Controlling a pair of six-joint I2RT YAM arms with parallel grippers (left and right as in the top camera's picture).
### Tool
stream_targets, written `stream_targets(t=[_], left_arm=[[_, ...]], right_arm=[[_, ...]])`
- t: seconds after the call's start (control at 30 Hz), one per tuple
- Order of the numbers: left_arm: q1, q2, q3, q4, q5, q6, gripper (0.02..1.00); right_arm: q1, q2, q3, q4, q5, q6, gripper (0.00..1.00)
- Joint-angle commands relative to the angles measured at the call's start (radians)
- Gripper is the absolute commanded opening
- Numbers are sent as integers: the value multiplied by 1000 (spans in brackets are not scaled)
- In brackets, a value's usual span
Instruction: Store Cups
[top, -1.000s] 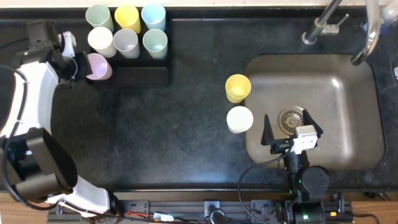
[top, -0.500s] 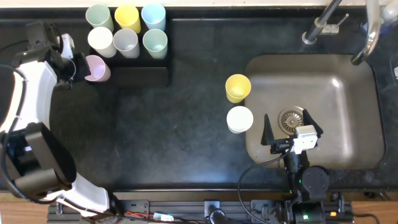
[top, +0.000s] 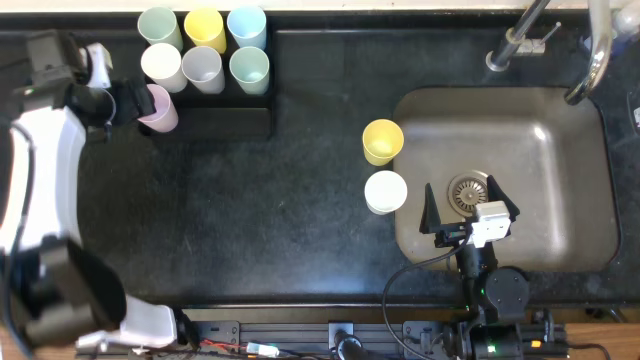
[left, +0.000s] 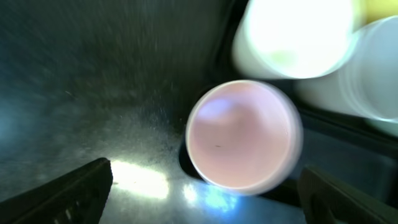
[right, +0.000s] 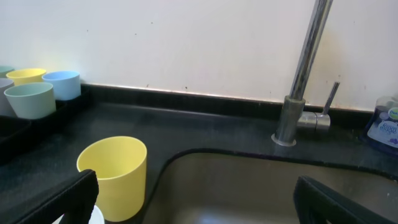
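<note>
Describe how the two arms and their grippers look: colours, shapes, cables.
The left arm has rounded white shells and black joints; the left gripper is black. The right arm is black, with a white block behind the right gripper, whose black fingers are pointed. A thin black cable loops beside its base.

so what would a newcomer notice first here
Probably the cluster of pastel cups in the black tray at the counter's far left corner, with a pink cup at the tray's left end by the open left gripper. Next, the yellow cup and white cup standing alone by the sink's left rim.
</note>
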Motion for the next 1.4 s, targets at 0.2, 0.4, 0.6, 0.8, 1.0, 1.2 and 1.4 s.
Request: stream_targets(t=[0.2, 0.4, 0.6, 0.8, 1.0, 1.2, 1.4], left_arm=[[-415, -144, 315, -326, -57, -163, 1000], [-756, -63, 379, -392, -88, -405, 1000], [-961, 108, 380, -378, -95, -515, 1000], [-1017, 269, 380, -277, -91, -514, 993], [-1019, 339, 380, -209, -114, -514, 980], [-1019, 398, 380, -135, -148, -539, 969], [-1020, 445, 385, -121, -146, -541, 919]], right_arm=[[3, -6, -13, 5, 4, 7, 998], [3, -6, -13, 5, 4, 7, 996], [3, -6, -13, 5, 4, 7, 998], [3, -6, -13, 5, 4, 7, 998], [3, -6, -13, 5, 4, 7, 998], [3, -6, -13, 5, 4, 7, 996], [3, -6, -13, 5, 4, 7, 998]])
